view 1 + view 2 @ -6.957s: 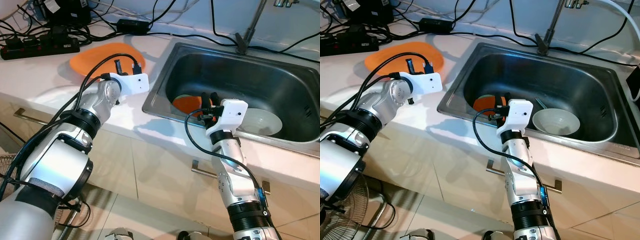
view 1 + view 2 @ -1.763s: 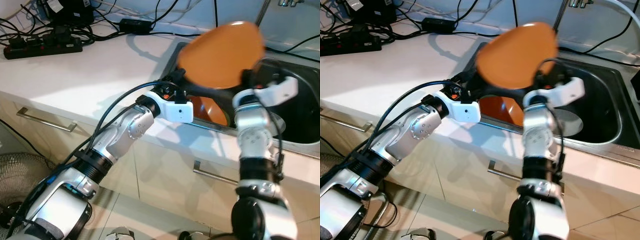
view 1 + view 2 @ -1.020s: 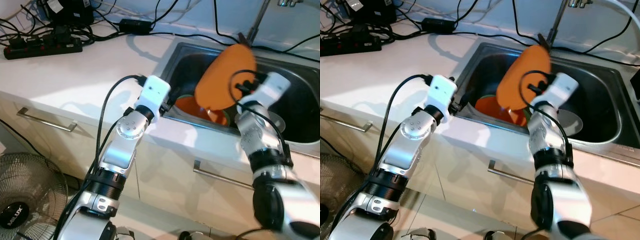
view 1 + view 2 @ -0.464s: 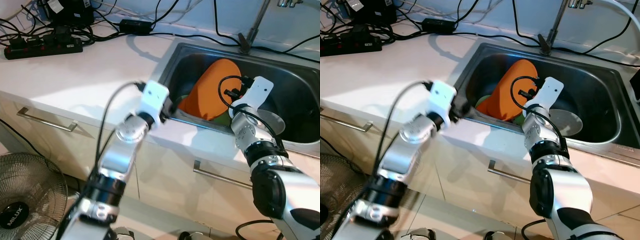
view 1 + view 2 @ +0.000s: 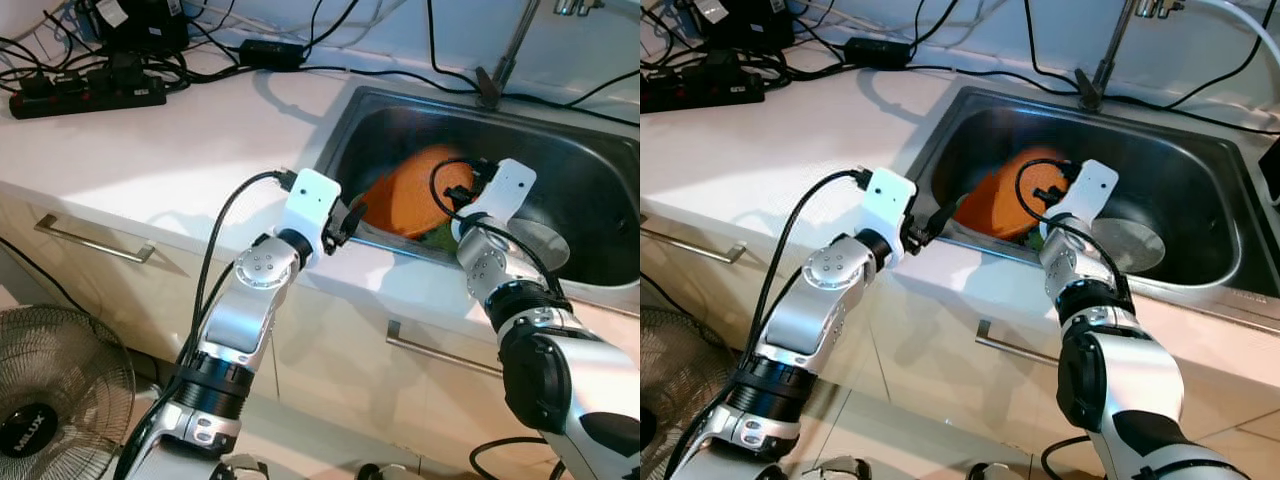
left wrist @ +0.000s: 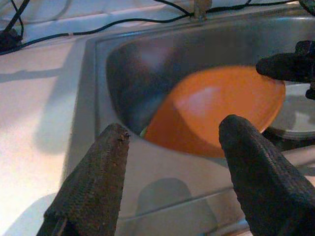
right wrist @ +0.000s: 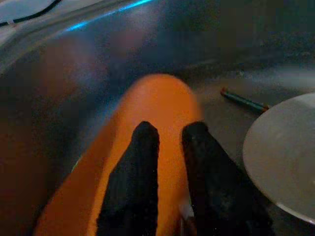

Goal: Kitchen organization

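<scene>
The orange plate [image 5: 412, 200] lies tilted inside the steel sink [image 5: 560, 150], leaning toward its front left corner, with something green just peeking out under its lower edge. The right gripper [image 7: 167, 147] is down in the sink over the plate, its two black fingers [image 7: 135, 187] side by side with only a thin gap between them; whether they actually pinch the plate's rim I cannot tell (the view is blurred there). Just beside the plate, further right in the sink, sits a pale bowl [image 5: 1127, 243], and a thin stick-like utensil [image 7: 243, 102] lies on the sink floor behind it. The left gripper [image 6: 172, 142] hovers at the sink's front left edge, fingers spread wide, holding nothing. On the white counter [image 5: 150, 150] well to the left lies a tangle of black cables and a power strip [image 5: 85, 95].
</scene>
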Tool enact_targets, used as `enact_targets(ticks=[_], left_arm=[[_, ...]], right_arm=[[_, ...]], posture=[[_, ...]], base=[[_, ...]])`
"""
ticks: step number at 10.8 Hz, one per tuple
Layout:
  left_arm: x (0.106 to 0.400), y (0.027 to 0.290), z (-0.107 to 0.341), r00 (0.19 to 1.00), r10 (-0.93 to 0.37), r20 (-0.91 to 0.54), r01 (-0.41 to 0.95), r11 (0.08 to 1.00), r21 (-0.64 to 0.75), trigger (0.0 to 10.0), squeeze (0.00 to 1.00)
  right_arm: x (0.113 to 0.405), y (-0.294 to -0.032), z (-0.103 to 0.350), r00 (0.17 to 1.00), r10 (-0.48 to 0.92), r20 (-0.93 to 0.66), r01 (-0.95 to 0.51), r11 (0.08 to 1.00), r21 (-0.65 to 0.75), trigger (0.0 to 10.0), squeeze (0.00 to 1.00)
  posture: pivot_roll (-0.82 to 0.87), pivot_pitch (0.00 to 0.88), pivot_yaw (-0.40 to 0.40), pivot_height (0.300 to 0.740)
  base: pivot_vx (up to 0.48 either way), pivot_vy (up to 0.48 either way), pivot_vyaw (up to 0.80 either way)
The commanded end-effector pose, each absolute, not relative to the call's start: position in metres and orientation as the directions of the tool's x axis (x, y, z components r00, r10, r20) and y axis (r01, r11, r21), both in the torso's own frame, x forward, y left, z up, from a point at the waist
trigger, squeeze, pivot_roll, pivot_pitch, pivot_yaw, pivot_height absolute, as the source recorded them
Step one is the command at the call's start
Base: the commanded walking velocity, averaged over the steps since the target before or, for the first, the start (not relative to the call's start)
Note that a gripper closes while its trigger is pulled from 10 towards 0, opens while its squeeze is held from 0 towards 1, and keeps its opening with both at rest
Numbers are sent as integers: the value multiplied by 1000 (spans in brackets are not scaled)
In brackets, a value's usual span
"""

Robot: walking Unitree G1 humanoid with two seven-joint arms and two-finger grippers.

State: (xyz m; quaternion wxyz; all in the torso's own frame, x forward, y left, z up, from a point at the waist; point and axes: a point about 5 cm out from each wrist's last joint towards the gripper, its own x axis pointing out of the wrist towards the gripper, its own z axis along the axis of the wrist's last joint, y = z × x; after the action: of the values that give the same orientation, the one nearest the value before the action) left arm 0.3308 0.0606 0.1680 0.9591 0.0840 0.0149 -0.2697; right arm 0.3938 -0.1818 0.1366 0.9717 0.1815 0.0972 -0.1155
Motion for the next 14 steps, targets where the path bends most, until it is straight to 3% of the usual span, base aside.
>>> enact_targets(ticks=[1, 5, 7, 8, 10, 12, 14], left_arm=[[328, 58, 168, 843, -532, -76, 537, 830, 149, 10000, 0], [329, 58, 170, 853, -520, -43, 520, 840, 153, 10000, 0], [332, 65, 178, 892, -446, 78, 430, 888, 160, 10000, 0], [337, 77, 184, 911, -374, 177, 339, 920, 197, 10000, 0], [337, 92, 192, 923, -280, 263, 231, 952, 200, 10000, 0], [335, 107, 187, 936, -176, 306, 133, 979, 155, 10000, 0], [331, 113, 185, 930, -148, 336, 96, 981, 168, 10000, 0]], right_arm=[[392, -179, 129, 944, -184, -272, 269, 909, 319, 10000, 0], [394, -175, 137, 962, -188, -199, 235, 940, 249, 10000, 0], [397, -165, 163, 989, -146, 18, 143, 980, 135, 10000, 0], [394, -154, 185, 975, -81, 205, 64, 994, 91, 10000, 0], [377, -140, 200, 924, -11, 383, -14, 998, 63, 10000, 0], [350, -120, 184, 898, 80, 433, -100, 995, 23, 10000, 0], [337, -117, 163, 926, 55, 373, -84, 995, 61, 10000, 0]], posture=[[129, 60, -53, 740], [125, 43, -51, 740], [116, 36, -50, 740], [109, 28, -51, 740], [88, 14, -48, 740], [69, 0, -49, 740], [66, 0, -52, 740]], base=[[0, 0, 0], [0, 0, 0], [0, 0, 0], [0, 0, 0], [0, 0, 0], [0, 0, 0], [0, 0, 0]])
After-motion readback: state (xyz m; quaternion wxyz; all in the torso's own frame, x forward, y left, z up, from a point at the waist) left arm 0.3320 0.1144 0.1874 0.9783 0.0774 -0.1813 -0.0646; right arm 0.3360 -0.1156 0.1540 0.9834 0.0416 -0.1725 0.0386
